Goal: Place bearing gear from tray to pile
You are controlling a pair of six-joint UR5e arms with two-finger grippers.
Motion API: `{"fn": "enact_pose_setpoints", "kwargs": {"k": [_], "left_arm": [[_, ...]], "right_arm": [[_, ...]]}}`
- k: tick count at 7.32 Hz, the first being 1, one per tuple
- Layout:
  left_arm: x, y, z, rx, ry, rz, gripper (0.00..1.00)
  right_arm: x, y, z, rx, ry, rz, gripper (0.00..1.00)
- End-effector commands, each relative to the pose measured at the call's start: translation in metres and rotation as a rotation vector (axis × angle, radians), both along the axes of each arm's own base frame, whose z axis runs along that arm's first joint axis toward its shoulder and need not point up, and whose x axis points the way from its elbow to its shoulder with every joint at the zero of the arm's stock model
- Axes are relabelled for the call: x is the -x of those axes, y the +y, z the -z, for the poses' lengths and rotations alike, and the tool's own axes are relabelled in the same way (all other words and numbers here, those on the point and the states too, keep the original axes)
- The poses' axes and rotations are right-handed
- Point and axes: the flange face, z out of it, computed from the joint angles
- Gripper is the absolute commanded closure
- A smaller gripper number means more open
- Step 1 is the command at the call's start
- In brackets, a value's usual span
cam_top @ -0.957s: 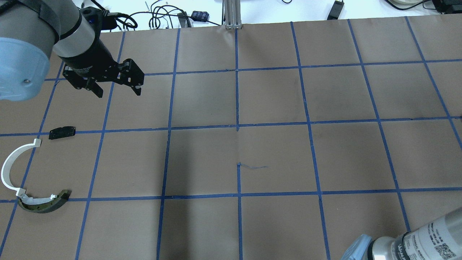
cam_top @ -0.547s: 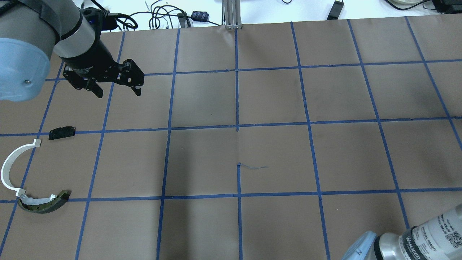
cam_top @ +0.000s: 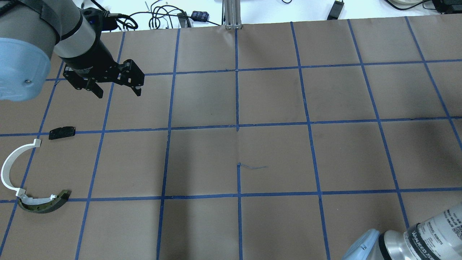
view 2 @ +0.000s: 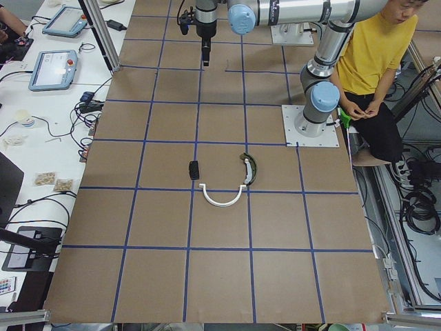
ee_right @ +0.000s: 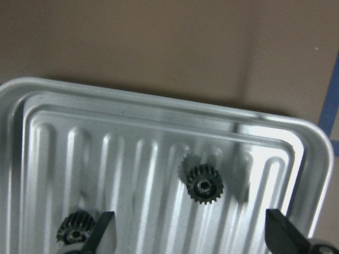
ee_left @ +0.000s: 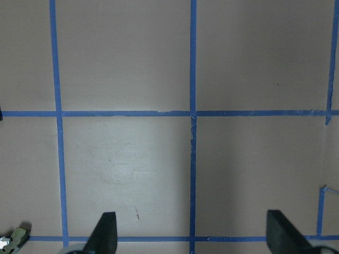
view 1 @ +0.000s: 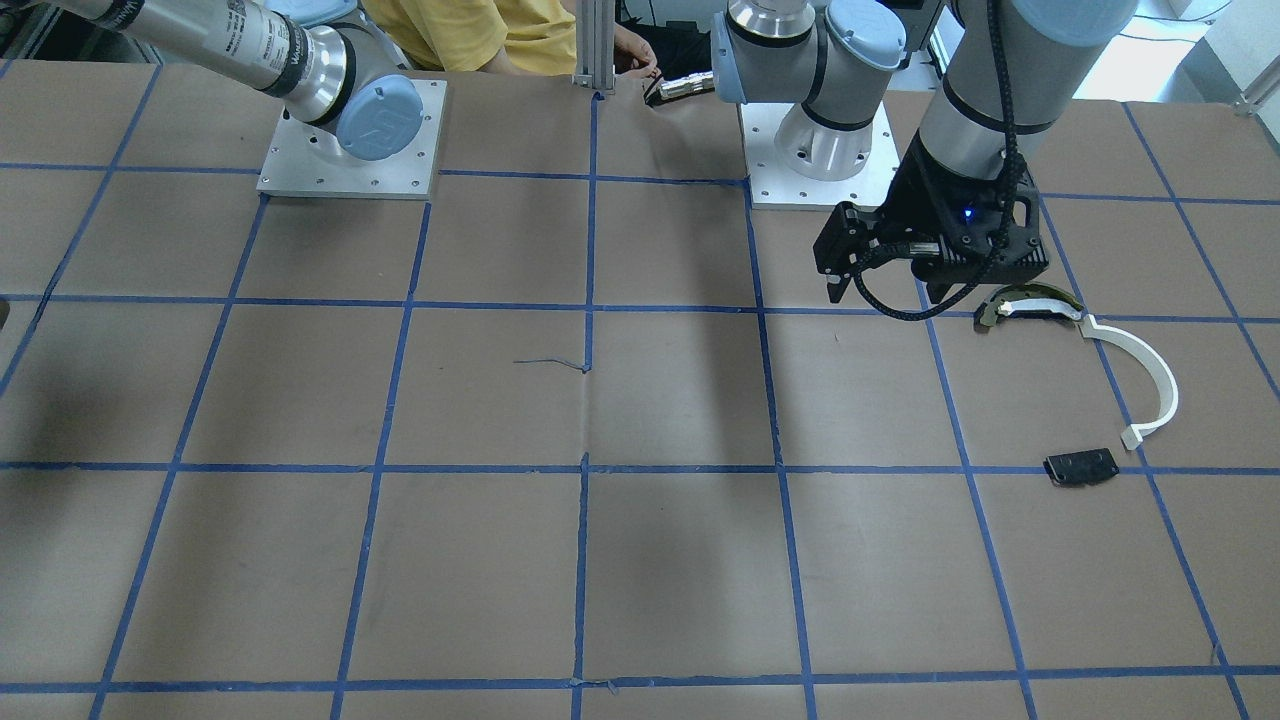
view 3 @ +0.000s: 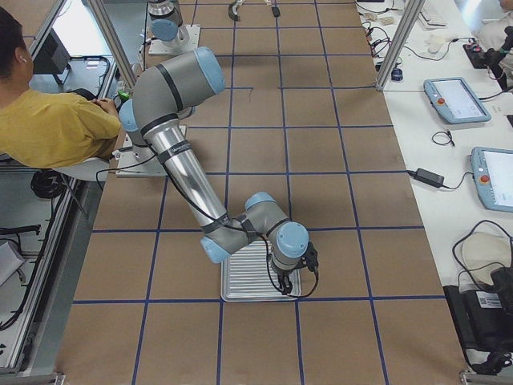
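Note:
Two small dark bearing gears lie in the ribbed metal tray point(ee_right: 159, 100): one point(ee_right: 204, 183) near the middle of the right wrist view, one point(ee_right: 76, 228) at its lower left by a fingertip. My right gripper point(ee_right: 190, 238) is open and empty above the tray, which also shows in the exterior right view point(view 3: 240, 289). The pile lies at the table's left end: a white arc strip point(cam_top: 11, 166), a dark-and-tan curved piece point(cam_top: 45, 204) and a black plate point(cam_top: 62, 132). My left gripper point(cam_top: 117, 90) is open and empty, held above the table beyond the pile.
The table is brown paper with a blue tape grid point(cam_top: 238, 124). A person in yellow point(view 2: 372, 55) sits behind the robot bases. Cables and tablets lie along the far edge point(cam_top: 162, 16). The pile also shows in the front view, with its arc strip point(view 1: 1150, 370).
The right arm's elbow at the overhead view's lower right corner has shifted to the right. The left arm and the pile have not moved.

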Motion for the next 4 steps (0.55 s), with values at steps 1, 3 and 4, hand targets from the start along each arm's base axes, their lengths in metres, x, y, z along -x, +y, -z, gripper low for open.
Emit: {"fn": "enact_pose_setpoints", "kwargs": {"k": [1, 3, 4], "left_arm": [[0.0002, 0.0005, -0.001, 0.002, 0.002, 0.0, 0.0], [0.0, -0.0004, 0.0005, -0.001, 0.001, 0.0, 0.0], [0.0, -0.001, 0.0005, -0.001, 0.001, 0.0, 0.0]], "right_arm": [[0.0005, -0.0011, 0.003, 0.01, 0.0, -0.003, 0.24], [0.0012, -0.003, 0.0031, 0.017, 0.009, -0.011, 0.45], [0.0041, -0.005, 0.007, 0.033, 0.032, -0.028, 0.5]]}}
